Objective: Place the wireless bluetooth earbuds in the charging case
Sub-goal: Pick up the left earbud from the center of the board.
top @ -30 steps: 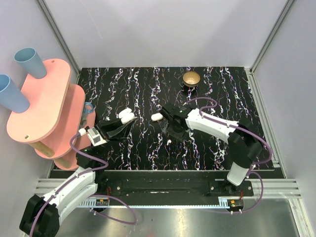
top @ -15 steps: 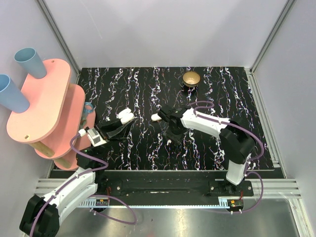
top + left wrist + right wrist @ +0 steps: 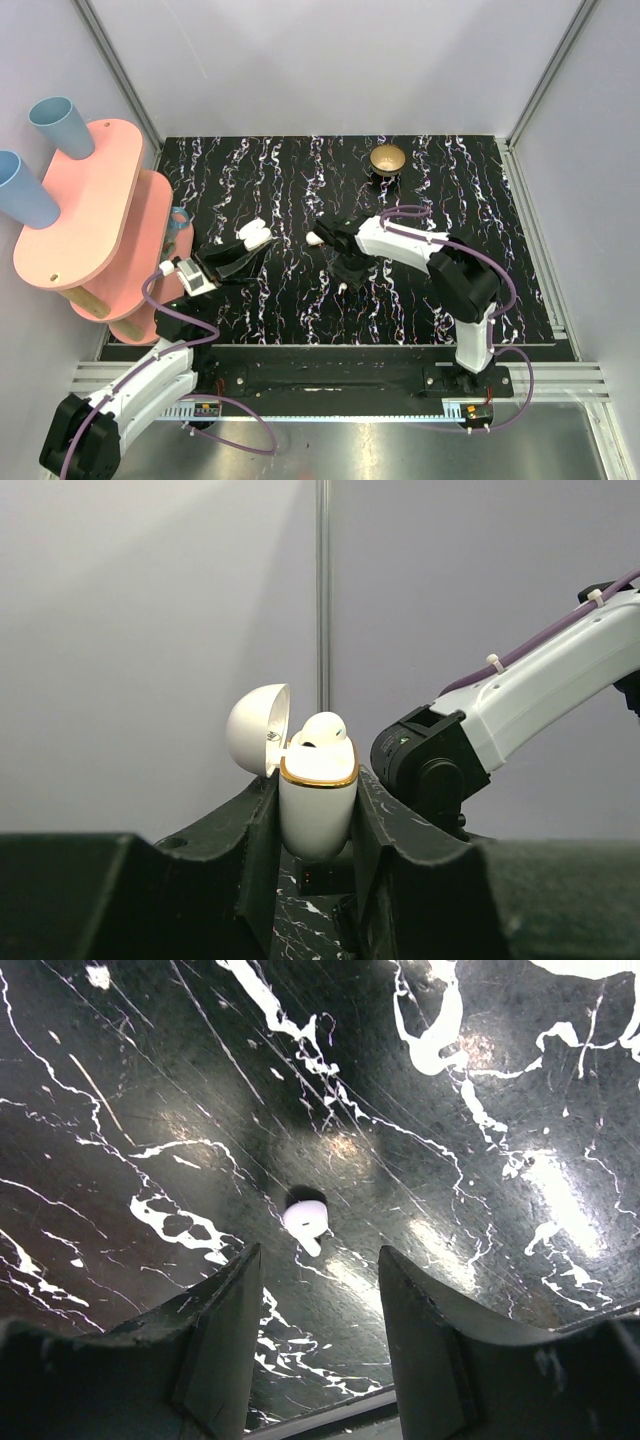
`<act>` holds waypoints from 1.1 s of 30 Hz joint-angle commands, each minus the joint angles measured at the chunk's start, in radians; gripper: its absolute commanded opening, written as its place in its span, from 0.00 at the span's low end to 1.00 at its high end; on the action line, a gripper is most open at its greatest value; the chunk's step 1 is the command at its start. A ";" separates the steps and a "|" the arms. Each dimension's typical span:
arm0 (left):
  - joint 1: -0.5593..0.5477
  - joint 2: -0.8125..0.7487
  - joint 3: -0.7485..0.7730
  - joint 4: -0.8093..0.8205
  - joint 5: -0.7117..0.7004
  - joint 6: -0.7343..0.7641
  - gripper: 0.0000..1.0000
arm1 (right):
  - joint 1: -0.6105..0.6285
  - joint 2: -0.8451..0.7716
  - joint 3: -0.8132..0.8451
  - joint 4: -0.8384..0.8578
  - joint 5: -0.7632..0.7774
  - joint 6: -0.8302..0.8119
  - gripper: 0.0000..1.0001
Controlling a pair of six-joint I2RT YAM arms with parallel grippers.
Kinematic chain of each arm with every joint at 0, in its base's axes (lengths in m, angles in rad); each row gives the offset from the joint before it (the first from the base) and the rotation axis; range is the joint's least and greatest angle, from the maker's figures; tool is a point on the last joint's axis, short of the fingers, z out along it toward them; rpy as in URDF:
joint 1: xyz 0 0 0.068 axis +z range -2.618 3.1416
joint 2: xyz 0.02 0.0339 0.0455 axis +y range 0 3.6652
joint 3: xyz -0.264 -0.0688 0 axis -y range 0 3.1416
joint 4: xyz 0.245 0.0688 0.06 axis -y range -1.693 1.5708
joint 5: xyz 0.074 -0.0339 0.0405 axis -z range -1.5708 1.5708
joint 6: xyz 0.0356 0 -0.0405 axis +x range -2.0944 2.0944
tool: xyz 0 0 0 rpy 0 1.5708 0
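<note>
My left gripper (image 3: 318, 782) is shut on the charging case (image 3: 318, 805), a white pebble with a gold rim, held upright with its lid (image 3: 258, 730) swung open. One white earbud (image 3: 324, 730) sits in the case. In the top view the case (image 3: 256, 236) is at the left-centre of the table, in the left gripper (image 3: 248, 247). The other earbud (image 3: 305, 1218) lies on the black marble tabletop (image 3: 480, 1200), just ahead of my open right gripper (image 3: 318, 1256) and apart from both fingers. In the top view this earbud (image 3: 343, 287) lies just below the right gripper (image 3: 346, 270).
A gold round dish (image 3: 388, 160) on a black base stands at the back. A pink two-tier stand (image 3: 95, 215) with two blue cups (image 3: 52, 125) is at the left edge. A small white piece (image 3: 316, 238) shows by the right wrist; I cannot tell what it is.
My right arm has swung left and its gripper has come down closer to the earbud on the table. The left arm and case have not moved.
</note>
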 commanded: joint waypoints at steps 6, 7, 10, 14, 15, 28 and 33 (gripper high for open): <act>0.004 0.012 0.001 0.204 -0.016 0.014 0.00 | -0.028 0.053 0.059 -0.034 0.051 0.043 0.56; 0.004 0.015 0.001 0.204 -0.017 0.014 0.00 | -0.031 0.054 0.060 -0.034 0.053 0.043 0.56; 0.006 0.018 0.002 0.209 -0.016 0.014 0.00 | -0.035 0.060 0.066 -0.037 0.063 0.043 0.54; 0.006 0.027 0.002 0.213 -0.016 0.016 0.00 | -0.040 0.077 0.075 -0.040 0.054 0.042 0.53; 0.006 0.027 0.002 0.213 -0.016 0.014 0.00 | -0.038 0.082 0.079 -0.044 0.051 0.040 0.53; 0.006 0.033 0.001 0.226 -0.016 0.011 0.00 | -0.038 0.097 0.085 -0.024 0.016 0.017 0.49; 0.006 0.033 -0.002 0.227 -0.017 0.011 0.00 | -0.038 0.106 0.083 -0.026 0.002 0.016 0.49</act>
